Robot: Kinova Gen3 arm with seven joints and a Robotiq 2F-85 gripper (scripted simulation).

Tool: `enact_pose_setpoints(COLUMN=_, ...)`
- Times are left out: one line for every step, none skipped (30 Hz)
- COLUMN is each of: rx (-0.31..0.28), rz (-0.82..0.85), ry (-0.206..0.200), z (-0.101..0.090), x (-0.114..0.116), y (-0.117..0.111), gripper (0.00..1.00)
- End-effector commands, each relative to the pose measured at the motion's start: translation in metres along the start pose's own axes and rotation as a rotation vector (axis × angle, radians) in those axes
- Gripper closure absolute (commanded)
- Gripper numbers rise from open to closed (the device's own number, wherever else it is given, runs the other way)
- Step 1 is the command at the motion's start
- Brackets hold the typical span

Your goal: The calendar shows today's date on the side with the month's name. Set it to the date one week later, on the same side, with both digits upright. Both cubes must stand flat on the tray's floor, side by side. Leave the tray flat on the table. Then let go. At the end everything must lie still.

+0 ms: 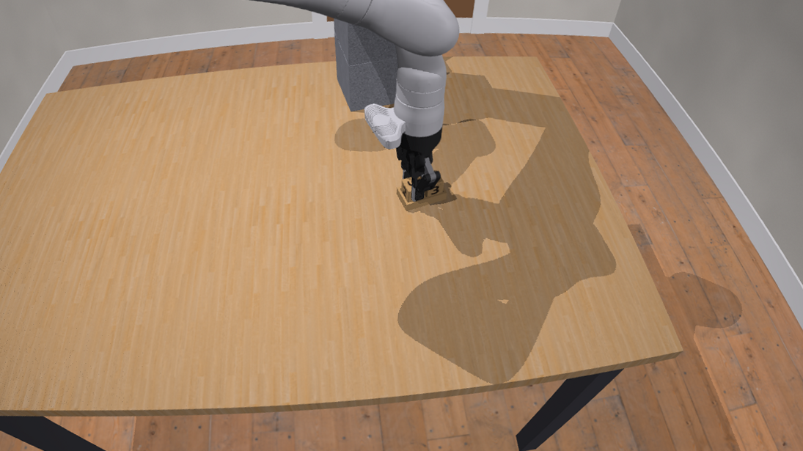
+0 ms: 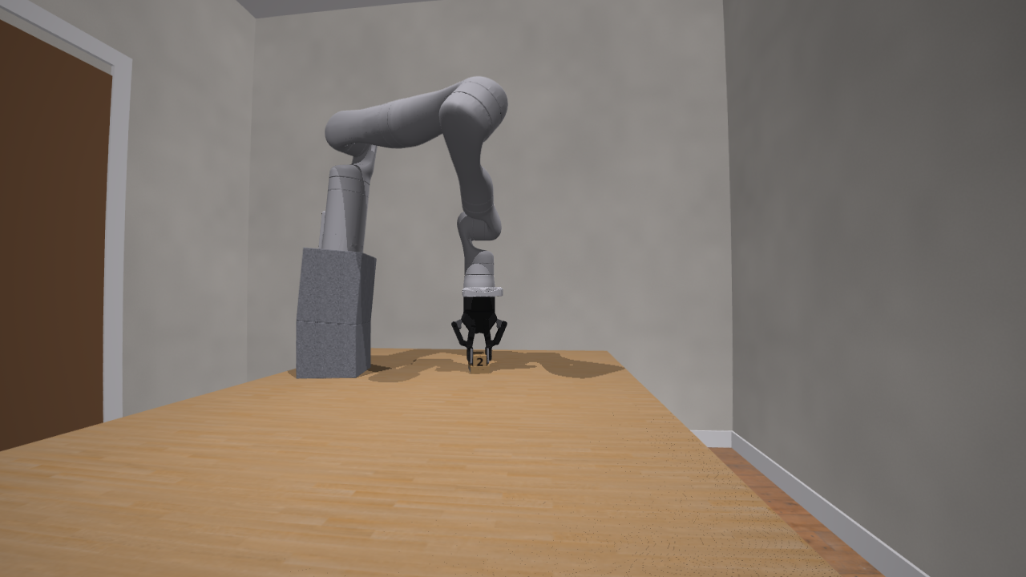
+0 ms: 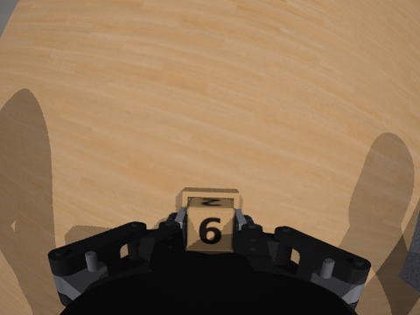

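Observation:
My gripper (image 1: 418,194) (image 2: 478,356) (image 3: 210,220) points down and is shut on a wooden cube, its fingers on two opposite sides. This cube (image 2: 479,362) (image 3: 210,241) shows a 6 on top and a 2 on the end side facing the exterior camera. It stands in or just over the wooden tray (image 1: 408,206) (image 3: 211,191), which looks flat on the table. A second cube (image 1: 435,190) with a 3 on its front side is to the right in the top view; the gripper hides it in the wrist view. The finger covers the held cube's front digit. No month's name is legible.
The wooden table (image 1: 193,236) (image 2: 430,459) (image 3: 210,109) carries the tray near the robot's grey pedestal (image 1: 366,75) (image 2: 329,316). The arm hangs above the tray. Its shadows fall on the tray's right side and across the table.

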State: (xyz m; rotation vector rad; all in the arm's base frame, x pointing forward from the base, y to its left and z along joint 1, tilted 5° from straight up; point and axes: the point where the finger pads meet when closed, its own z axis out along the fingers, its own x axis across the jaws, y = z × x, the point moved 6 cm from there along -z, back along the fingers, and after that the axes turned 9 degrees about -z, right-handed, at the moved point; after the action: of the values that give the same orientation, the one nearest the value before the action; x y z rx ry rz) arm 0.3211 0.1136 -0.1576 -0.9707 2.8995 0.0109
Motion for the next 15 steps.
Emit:
enact_pose_setpoints(rx=0.001, rz=0.000, ry=-0.001, z=-0.0004, x=-0.0004, y=-0.0003, gripper=0.72)
enact_pose_setpoints(rx=0.001, rz=0.000, ry=-0.001, z=-0.0004, x=-0.0004, y=-0.0003, gripper=0.72)
enact_pose_setpoints(rx=0.001, rz=0.000, ry=-0.001, z=-0.0004, x=-0.0004, y=-0.0003, gripper=0.72)
enact_pose_setpoints(rx=0.001, rz=0.000, ry=-0.001, z=-0.0004, x=-0.0004, y=-0.0003, gripper=0.72)
enact_pose_setpoints(rx=0.001, rz=0.000, ry=-0.001, z=-0.0004, x=-0.0004, y=-0.0003, gripper=0.72)
enact_pose_setpoints(rx=0.001, rz=0.000, ry=-0.001, z=-0.0004, x=-0.0004, y=-0.0003, gripper=0.72)
enact_pose_setpoints(rx=0.001, rz=0.000, ry=-0.001, z=-0.0004, x=-0.0004, y=-0.0003, gripper=0.72)
enact_pose_setpoints(rx=0.001, rz=0.000, ry=-0.001, z=-0.0004, x=-0.0004, y=-0.0003, gripper=0.72)
enact_pose_setpoints(rx=0.001, rz=0.000, ry=-0.001, z=-0.0004, x=-0.0004, y=-0.0003, gripper=0.72)
enact_pose_setpoints(rx=0.001, rz=0.000, ry=-0.001, z=-0.0004, x=-0.0004, y=-0.0003, gripper=0.72)
enact_pose_setpoints(rx=0.001, rz=0.000, ry=-0.001, z=-0.0004, x=-0.0004, y=-0.0003, gripper=0.72)
enact_pose_setpoints(rx=0.001, rz=0.000, ry=-0.001, z=-0.0004, x=-0.0004, y=-0.0003, gripper=0.72)
enact_pose_setpoints(rx=0.001, rz=0.000, ry=-0.001, z=-0.0004, x=-0.0004, y=-0.0003, gripper=0.68)
enact_pose_setpoints(rx=0.001, rz=0.000, ry=-0.001, z=-0.0004, x=-0.0004, y=-0.0003, gripper=0.68)
enact_pose_setpoints(rx=0.001, rz=0.000, ry=-0.001, z=-0.0004, x=-0.0004, y=-0.0003, gripper=0.68)
